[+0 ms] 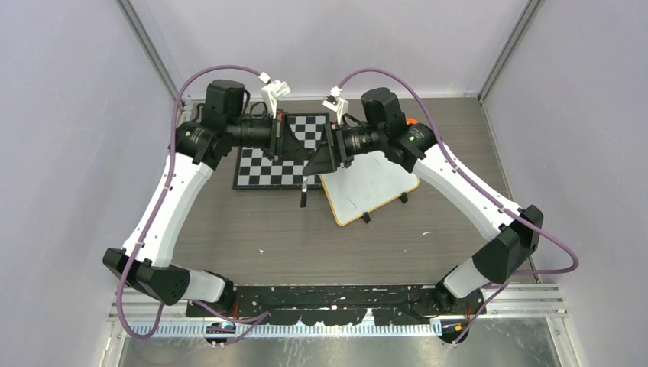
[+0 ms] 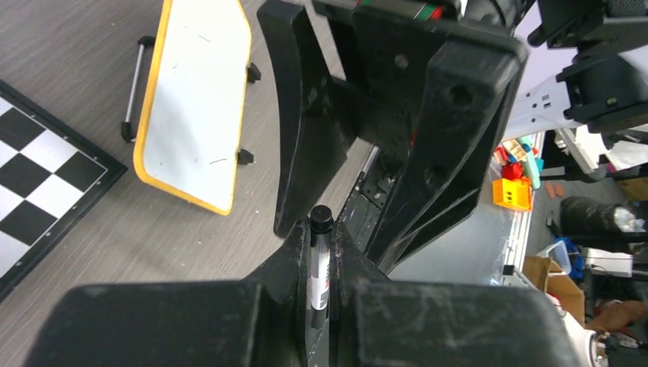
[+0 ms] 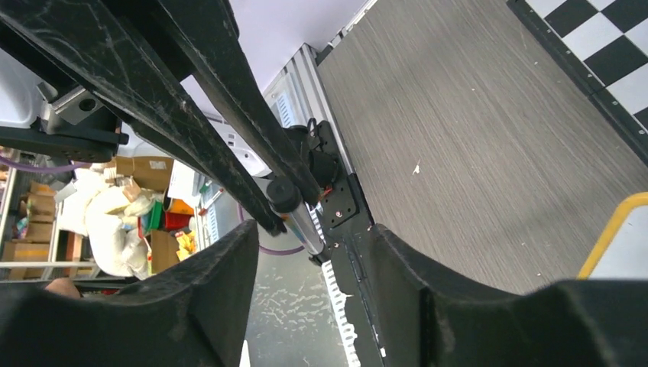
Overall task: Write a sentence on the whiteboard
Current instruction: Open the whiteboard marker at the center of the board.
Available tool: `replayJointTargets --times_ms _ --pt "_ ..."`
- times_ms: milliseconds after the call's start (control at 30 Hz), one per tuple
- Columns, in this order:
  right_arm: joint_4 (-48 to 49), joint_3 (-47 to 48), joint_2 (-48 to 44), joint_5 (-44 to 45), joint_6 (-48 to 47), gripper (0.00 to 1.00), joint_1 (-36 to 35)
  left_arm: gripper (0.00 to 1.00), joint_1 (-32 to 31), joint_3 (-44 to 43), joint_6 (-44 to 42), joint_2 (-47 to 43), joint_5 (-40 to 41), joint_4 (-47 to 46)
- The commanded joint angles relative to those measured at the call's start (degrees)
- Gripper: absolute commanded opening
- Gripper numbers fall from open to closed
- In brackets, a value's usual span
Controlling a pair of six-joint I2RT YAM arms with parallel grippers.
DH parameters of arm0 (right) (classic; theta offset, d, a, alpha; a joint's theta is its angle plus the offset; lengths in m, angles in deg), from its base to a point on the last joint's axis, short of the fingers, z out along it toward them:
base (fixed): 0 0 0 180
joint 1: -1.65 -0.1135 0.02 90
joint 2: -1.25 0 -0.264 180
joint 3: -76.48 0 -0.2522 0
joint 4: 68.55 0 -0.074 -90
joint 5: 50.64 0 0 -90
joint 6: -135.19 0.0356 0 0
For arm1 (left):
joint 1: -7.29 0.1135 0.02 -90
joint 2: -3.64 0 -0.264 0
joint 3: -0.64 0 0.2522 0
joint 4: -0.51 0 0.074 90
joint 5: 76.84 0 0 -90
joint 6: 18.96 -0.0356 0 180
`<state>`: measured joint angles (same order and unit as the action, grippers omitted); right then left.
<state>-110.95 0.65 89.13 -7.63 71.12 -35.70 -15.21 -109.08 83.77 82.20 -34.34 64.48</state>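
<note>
One whiteboard [image 1: 378, 187] is what you're working toward. It lies flat and face up on the table [image 1: 252, 229], right of centre, just beside the chessboard [image 1: 264, 164] and partly under your right arm. Its face carries only a few faint specks, so no sentence is written yet.

No pen tip is near it, because both wrists are up in the air above it and turned to face each other. Your left gripper [image 2: 321, 248] is pinched tight on a marker [image 2: 319, 279], whose black end pokes out just past the fingertips. Your right gripper [image 3: 309, 229] has its fingers spread wide with nothing in them, and the marker sits just in front of that gap. That pairing looks like a handover or a cap pull; I can't tell which. Either way, the marker is held where the free fingers can close on it squarely.

The board is skewed, not square to the table edge. Its long axis runs roughly across the table, with the left end nearer your bases and the right end farther back. The small black feet [image 1: 365, 218] along its near long side face you.
</note>
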Motion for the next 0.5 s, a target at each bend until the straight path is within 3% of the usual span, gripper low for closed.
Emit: replayJointTargets --times_ms 0,400,433,467 --pt "2.1 1.2 0.9 0.2 -1.1 0.55 -1.8 0.0 -0.2 0.6 3.9 0.7 -3.7 -4.9" --pt "3.9 0.8 1.2 -0.7 1.2 0.04 -2.0 0.0 -0.1 0.9 5.1 -0.2 -3.2 -5.7" --pt "3.9 0.8 1.1 -0.8 1.2 0.02 -2.0 0.03 0.1 1.0 5.2 -0.3 -3.1 -5.6" --pt "3.9 0.7 0.9 -0.8 1.2 0.0 -1.9 0.15 0.5 1.0 5.2 -0.3 -3.2 -5.6"
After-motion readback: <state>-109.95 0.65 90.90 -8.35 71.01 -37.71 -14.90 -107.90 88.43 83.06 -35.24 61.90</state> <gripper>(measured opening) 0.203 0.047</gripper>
